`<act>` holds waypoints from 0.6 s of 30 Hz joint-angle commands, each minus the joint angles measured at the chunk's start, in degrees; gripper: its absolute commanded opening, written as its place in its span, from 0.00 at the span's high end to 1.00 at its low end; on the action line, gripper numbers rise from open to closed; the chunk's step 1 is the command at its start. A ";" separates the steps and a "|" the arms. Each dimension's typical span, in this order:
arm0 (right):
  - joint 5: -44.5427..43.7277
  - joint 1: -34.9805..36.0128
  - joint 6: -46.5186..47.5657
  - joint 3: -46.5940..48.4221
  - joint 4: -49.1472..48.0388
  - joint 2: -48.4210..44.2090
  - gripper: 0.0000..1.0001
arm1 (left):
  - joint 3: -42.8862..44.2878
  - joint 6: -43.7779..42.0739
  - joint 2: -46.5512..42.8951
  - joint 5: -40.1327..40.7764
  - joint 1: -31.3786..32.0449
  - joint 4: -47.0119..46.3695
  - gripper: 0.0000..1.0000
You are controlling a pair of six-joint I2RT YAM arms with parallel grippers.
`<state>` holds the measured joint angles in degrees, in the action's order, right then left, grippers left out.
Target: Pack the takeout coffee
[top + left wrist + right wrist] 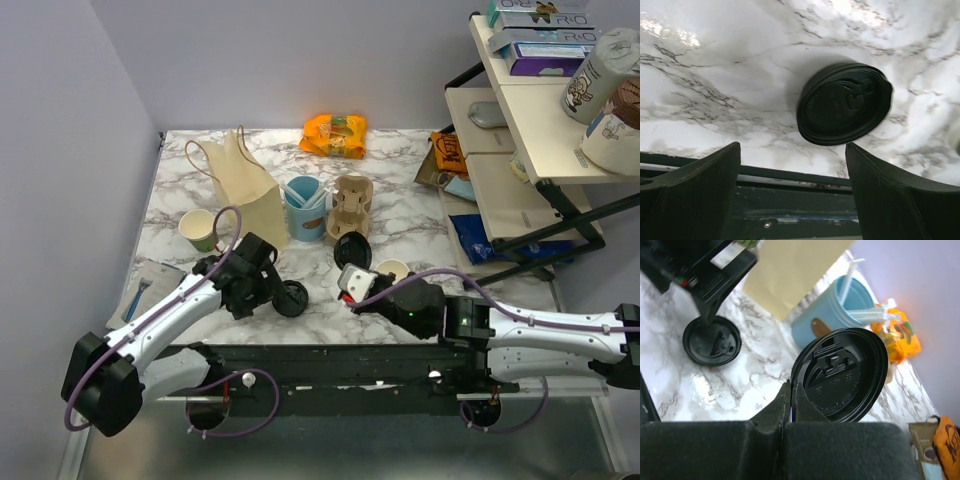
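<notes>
The cup (392,268), the takeout coffee, stands upright with its top uncovered and its cream inside showing. It sits close to the near edge of the worktop (400,170), right of the middle, just beside the right gripper (352,272).

2 black lids are off it. 1 lid (291,298) lies flat on the marble by the near edge, left of the middle. The left gripper (268,290) hangs just beside it with its fingers (705,190) spread wide apart and nothing between them. In the left wrist view the lid (844,103) lies just beyond the fingertips and touches neither.

The 2nd lid (352,248) is held tilted in the air in front of the carrier (352,203), nearer the middle of the worktop. The right gripper (791,387) has its fingers pressed together, and the rim of the 2nd lid (840,375) meets their tips. The rim is pinched between them.

The tan bag (245,190) stands upright left of the middle, with the blue cup (305,207) just to its right and the carrier beside that. A green cup (200,230) with no lid stands near the left edge. An orange snack bag (335,133) lies at the far edge.
</notes>
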<state>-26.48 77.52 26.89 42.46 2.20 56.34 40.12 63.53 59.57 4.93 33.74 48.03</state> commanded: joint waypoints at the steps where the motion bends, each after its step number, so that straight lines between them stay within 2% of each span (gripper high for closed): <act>1: -6.30 0.00 -5.71 -0.27 1.93 -3.68 0.99 | -1.53 -2.00 3.18 2.64 -0.25 -3.90 0.09; 5: -7.62 0.00 -7.73 -0.18 3.87 -5.01 0.99 | -3.99 -1.92 2.66 2.98 -0.51 -6.10 0.11; 7: -7.63 0.00 -9.05 -0.18 4.39 -5.18 0.99 | -5.31 -2.00 3.88 3.24 -0.78 -8.47 0.21; 9: -7.10 0.00 -9.23 -0.18 4.31 -4.92 0.99 | -5.31 -2.27 5.81 3.68 -1.04 -8.92 0.26; 10: -7.27 0.00 -9.40 -0.09 4.39 -4.83 0.99 | -5.40 -2.53 6.60 3.77 -1.13 -9.09 0.35; 13: -8.15 0.00 -9.40 -0.01 4.40 -4.48 0.99 | -5.57 -3.93 9.07 2.81 -1.39 -11.37 0.46; 15: -8.41 -0.08 -9.32 -0.09 4.39 -4.57 0.99 | -5.75 -4.55 10.47 2.02 -1.48 -13.13 0.47; 18: -8.68 0.00 -9.49 -0.18 4.40 -5.01 0.99 | -5.49 -5.34 12.76 1.49 -1.48 -15.25 0.55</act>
<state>-33.15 77.52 18.44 42.46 5.96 51.77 34.61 60.23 69.97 6.66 32.56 37.36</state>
